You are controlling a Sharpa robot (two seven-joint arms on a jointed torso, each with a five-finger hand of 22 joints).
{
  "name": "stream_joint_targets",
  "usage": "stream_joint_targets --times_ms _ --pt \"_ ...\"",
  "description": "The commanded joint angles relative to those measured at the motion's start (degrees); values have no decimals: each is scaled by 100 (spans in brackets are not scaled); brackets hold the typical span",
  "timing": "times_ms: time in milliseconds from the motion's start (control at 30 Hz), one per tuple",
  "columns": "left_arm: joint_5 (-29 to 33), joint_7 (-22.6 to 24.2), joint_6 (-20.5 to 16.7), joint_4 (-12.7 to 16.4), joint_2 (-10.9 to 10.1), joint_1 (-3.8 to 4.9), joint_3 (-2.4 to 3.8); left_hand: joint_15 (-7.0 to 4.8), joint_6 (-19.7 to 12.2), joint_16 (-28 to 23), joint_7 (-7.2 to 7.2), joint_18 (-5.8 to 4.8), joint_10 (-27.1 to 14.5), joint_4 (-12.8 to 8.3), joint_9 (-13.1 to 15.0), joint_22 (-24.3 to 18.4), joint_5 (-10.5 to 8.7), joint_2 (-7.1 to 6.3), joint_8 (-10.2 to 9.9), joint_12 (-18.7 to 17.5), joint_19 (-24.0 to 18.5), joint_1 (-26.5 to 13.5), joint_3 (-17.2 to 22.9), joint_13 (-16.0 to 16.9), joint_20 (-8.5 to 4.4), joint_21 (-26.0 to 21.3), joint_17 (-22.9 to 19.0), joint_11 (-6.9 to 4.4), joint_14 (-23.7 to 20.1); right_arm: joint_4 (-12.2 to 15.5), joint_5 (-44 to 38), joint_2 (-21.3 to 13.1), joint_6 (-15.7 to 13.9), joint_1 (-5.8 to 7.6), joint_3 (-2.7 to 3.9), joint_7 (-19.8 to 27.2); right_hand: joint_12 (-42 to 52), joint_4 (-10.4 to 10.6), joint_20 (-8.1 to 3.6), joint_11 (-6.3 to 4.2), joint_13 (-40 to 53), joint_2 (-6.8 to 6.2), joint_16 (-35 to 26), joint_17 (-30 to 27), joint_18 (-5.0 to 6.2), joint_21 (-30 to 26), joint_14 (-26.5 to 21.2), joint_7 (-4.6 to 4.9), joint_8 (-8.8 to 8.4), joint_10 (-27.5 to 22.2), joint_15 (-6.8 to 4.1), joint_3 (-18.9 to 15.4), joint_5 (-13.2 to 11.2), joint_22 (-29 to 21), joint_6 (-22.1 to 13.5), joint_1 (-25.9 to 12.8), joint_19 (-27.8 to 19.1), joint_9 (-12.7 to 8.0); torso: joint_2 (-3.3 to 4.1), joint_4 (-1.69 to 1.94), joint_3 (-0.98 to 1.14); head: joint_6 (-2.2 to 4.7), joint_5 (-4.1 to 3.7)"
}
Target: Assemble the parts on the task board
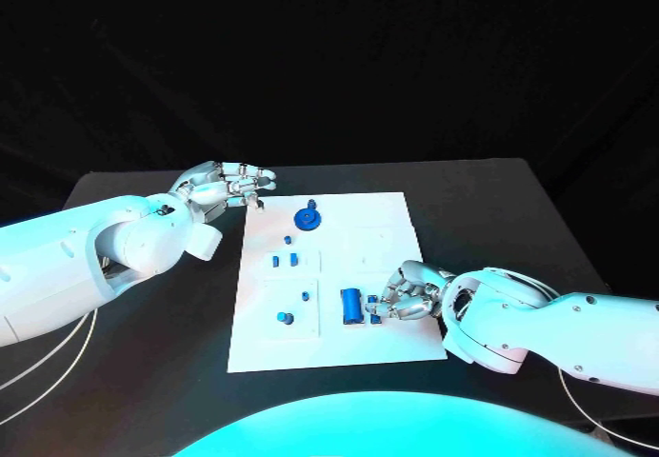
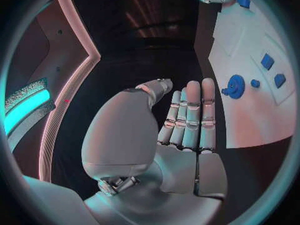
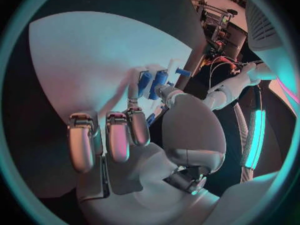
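Left hand [image 1: 227,186] empty, fingers straight and close together, hovering off task board [image 1: 391,214] far-left corner, near blue gear [image 1: 309,219]. Right hand [image 1: 407,297] fingertips on blue cylinder [image 1: 351,305] at board's near right; grip unclear. Judgement: press it squarely into seat, wrist low. Open bench [image 1: 481,205] right of board for retreat.

Two smooth white arms with thin trailing cables end in silver jointed-fingered left hand [image 1: 227,184] and right hand [image 1: 407,295].
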Motion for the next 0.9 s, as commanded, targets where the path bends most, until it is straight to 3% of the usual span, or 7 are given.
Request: stream_joint_targets --times_ms 33,133,300,467,900 --pt "42 -1 92 6 10 3 3 38 -41 -4 155 84 -56 28 2 -8 16 32 23 24 30 -17 -1 -6 19 -23 -5 -2 -9 41 -80 -17 79 -6 0 76 17 9 -38 -31 939 13 21 939 -105 -2 490 11 -11 228 -46 -41 27 1482 49 -53 567 10 1 0 -1 1 -3" --pt "42 -6 92 4 11 3 3 38 -41 -4 155 84 -56 28 2 -8 16 32 23 24 30 -17 -1 -6 19 -23 -5 -2 -9 55 -84 -41 134 -6 0 76 27 -2 -40 -35 945 48 23 944 -107 10 491 5 -9 233 -49 -54 42 1485 56 -44 571 12 0 4 0 1 -10" --pt "41 -11 88 5 8 3 3 38 -42 -3 154 84 -57 34 1 -11 17 42 27 27 31 -17 4 -7 19 -27 -6 -3 -10 48 -88 -83 282 -6 0 93 22 -138 -48 -41 949 54 25 951 -108 12 493 2 -28 235 -56 -126 -238 1486 51 323 572 14 0 5 -2 1 -4" --pt "39 -14 87 0 4 3 3 38 -42 -3 154 84 -57 34 1 -11 17 42 27 27 31 -17 4 -7 19 -27 -6 -3 -10 73 -75 -113 423 -6 0 168 10 -202 -43 -35 952 45 22 949 -105 -1 492 9 -62 233 -50 -214 -803 1482 56 602 568 -1 2 3 -1 1 5" --pt "32 -41 93 -8 -5 3 -2 36 -44 -3 153 86 -59 34 1 -14 18 49 32 30 32 -9 9 -9 19 -31 -6 -5 -11 129 -58 -214 443 -6 0 232 13 -115 -39 -29 955 66 22 949 -105 0 492 13 -71 236 -46 -296 -885 1482 71 564 568 -7 3 1 1 1 21"
